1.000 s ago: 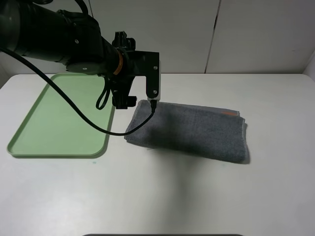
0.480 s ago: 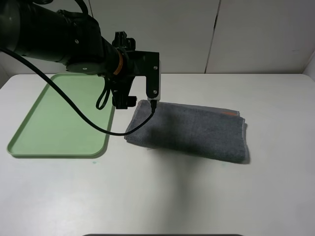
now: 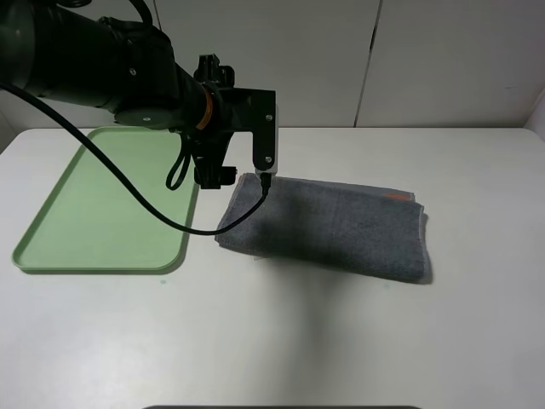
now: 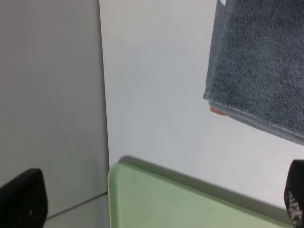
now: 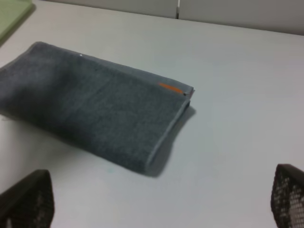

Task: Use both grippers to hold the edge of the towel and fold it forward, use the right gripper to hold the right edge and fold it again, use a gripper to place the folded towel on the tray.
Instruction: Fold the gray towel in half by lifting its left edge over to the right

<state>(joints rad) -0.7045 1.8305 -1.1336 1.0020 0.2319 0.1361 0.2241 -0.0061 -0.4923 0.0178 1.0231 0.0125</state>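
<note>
Towel [image 3: 328,226] lying flat on the bench [image 3: 341,341], already doubled into a long band, just to the right of the tray [image 3: 102,196] with a strip of bare bench between the two. Long axis running left to right across the bench, the right end sloping a little toward the near side; orange mark [image 3: 396,197] showing at the far right corner. Judged as first fold done, second fold pending, towel not yet on the tray. Left claw [image 3: 266,158] hanging close over the band's far left corner, fingertips [image 4: 23,197] spread wide with nothing between them (corner of the tray and corner of the towel both visible below in its wrist view). Right claw [image 5: 159,202] out of sight from the high camera, likewise spread wide and carrying nothing, looking onto the band from its near right side. Relation that matters for the coming move: right short edge [image 3: 422,243] turned toward the right claw, band stretching away from it toward the tray, so clearly the right arm's end to take, with the left arm parked at the opposite end. Probably calls for a grip on that edge and a carry leftward along the long axis to lay it over the left end. Worth watching: layered cloth at the edge, easy to pinch only the top layer; left claw sitting about where the edge ought to land, likely needing to clear off first.
</note>
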